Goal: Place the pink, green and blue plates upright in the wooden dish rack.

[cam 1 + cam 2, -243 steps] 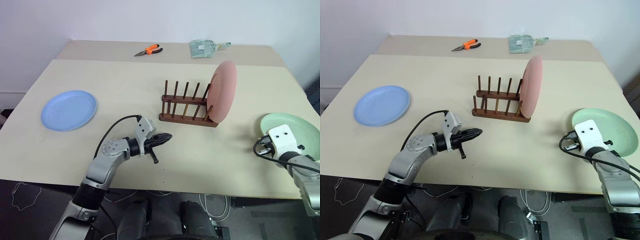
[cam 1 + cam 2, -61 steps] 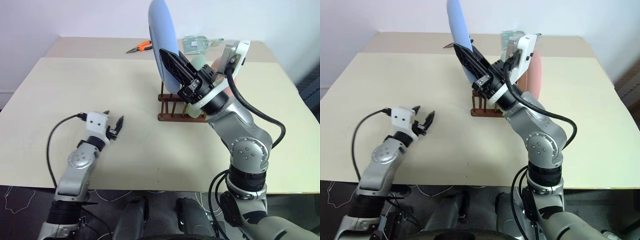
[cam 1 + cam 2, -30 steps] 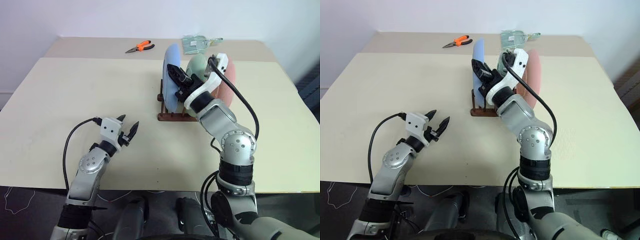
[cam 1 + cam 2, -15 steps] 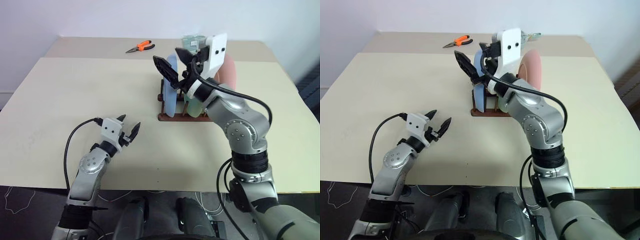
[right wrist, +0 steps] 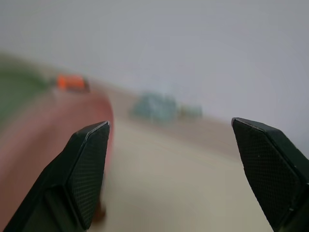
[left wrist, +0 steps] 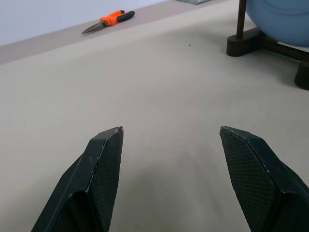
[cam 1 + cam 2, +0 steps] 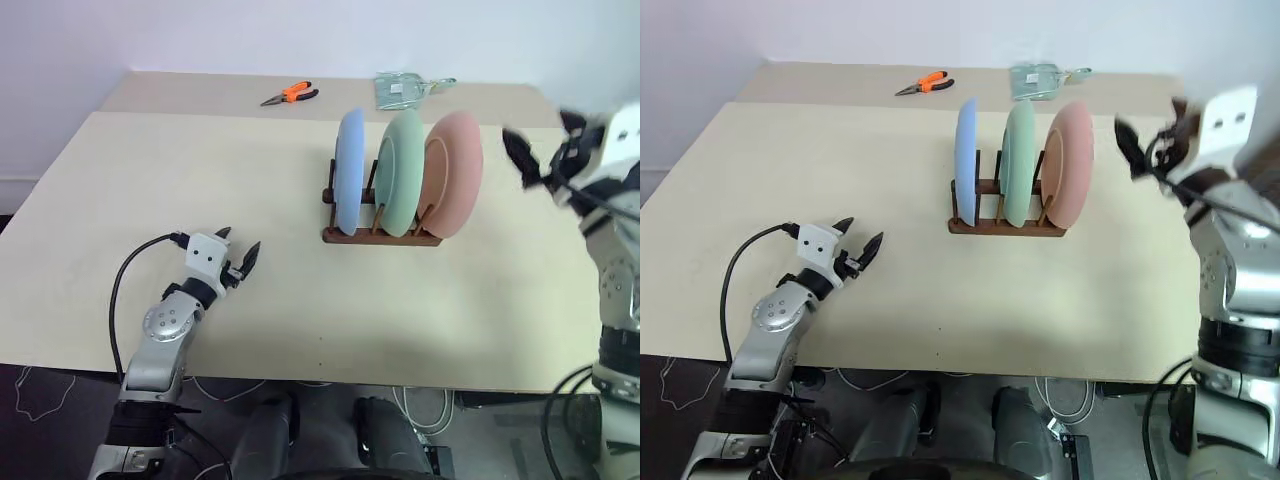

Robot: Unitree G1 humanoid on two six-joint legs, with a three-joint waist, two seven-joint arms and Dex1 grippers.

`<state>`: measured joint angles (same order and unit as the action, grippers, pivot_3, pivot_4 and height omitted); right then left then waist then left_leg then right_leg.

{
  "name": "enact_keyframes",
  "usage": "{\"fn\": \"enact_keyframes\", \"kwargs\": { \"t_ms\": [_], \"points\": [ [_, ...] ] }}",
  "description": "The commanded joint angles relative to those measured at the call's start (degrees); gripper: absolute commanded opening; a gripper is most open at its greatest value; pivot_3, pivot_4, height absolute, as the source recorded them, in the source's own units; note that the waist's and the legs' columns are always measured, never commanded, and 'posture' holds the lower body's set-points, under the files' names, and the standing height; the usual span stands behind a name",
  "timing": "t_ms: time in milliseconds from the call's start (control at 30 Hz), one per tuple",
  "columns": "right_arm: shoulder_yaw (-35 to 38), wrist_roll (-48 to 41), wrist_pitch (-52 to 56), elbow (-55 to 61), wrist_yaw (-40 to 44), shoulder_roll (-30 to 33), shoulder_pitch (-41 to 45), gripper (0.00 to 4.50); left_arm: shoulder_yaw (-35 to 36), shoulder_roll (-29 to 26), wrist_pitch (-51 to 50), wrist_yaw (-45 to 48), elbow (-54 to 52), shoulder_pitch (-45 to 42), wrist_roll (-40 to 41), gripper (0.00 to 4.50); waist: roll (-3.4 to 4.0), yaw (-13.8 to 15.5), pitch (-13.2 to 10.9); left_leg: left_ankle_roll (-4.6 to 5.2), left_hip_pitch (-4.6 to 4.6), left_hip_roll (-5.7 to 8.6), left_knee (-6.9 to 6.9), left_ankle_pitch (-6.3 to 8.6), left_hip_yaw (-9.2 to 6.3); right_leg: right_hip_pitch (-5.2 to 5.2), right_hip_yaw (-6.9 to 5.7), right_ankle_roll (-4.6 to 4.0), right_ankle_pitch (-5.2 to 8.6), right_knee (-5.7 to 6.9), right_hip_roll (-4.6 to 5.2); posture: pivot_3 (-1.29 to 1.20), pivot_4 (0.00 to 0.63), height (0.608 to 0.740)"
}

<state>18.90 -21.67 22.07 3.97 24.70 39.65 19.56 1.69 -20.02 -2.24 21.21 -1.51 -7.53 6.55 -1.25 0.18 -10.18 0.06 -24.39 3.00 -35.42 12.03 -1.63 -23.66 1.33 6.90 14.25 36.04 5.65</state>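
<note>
Black and spread apart, the two fingers of the left gripper (image 7: pixel 238 257) hang low over the pale beige table (image 7: pixel 150 180) near its front edge, with nothing between them; in the left wrist view the fingertips (image 6: pixel 108 145) frame bare tabletop. Further back on the table, toward the far edge, lie orange-handled pliers (image 7: pixel 291 96). Near the middle of the table stands the wooden dish rack (image 7: pixel 380 232), dark brown, its thin pegs rising between the plates. All three plates stand upright on edge in it, side by side and apart from one another: the blue plate (image 7: pixel 349 170) at the rack's left end, the green plate (image 7: pixel 404 172) in the middle, and the pink plate (image 7: pixel 453 175) at the right end, leaning slightly and reaching past the rack's right end. Behind the rack, by the table's far edge, lies a clear plastic packet (image 7: pixel 402 90). Off to the right of the pink plate, raised above the table and well apart from the rack, the right gripper (image 7: pixel 1150 140) is blurred; the right wrist view shows its fingers (image 5: pixel 89 159) standing wide with empty space between them, holding nothing, the pink plate's edge beside one finger.
</note>
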Motion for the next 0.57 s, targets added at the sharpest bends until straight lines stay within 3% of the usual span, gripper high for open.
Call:
{"fn": "enact_keyframes", "kwargs": {
  "t_ms": [33, 233, 567],
  "points": [
    [0.6, 1.3, -4.2, -1.4, 1.4, -1.2, -2.4, 4.10, 0.1, -0.2, 1.8, -0.3, -0.3, -0.3, -1.5, 3.27, 0.04, -0.2, 0.0, 0.00, 0.02, -0.01, -0.02, 0.00, 0.00, 0.01, 0.00, 0.00, 0.00, 0.03, -0.01, 0.00, 0.150, 0.738],
    [-2.4, 3.6, -7.0, -3.6, 2.5, -4.6, -5.9, 4.10, 1.5, -1.2, 1.0, -1.2, -1.4, 1.6, -2.4, 3.27, 0.09, -1.0, 0.0, 0.00, 0.03, -0.02, -0.20, 0.01, -0.03, 0.08, -0.01, 0.00, 0.00, 0.08, -0.06, 0.00, 0.150, 0.738],
    [-5.5, 7.3, -12.0, -11.5, 3.7, -5.8, -4.0, 4.10, 2.5, -0.7, -1.2, -3.1, -3.7, 2.6, -2.1, 3.27, 0.11, -0.7, 0.0, 0.04, 0.02, -0.01, -0.29, 0.04, -0.04, 0.14, -0.04, 0.00, 0.00, 0.05, -0.05, 0.00, 0.150, 0.738]
  ]
}}
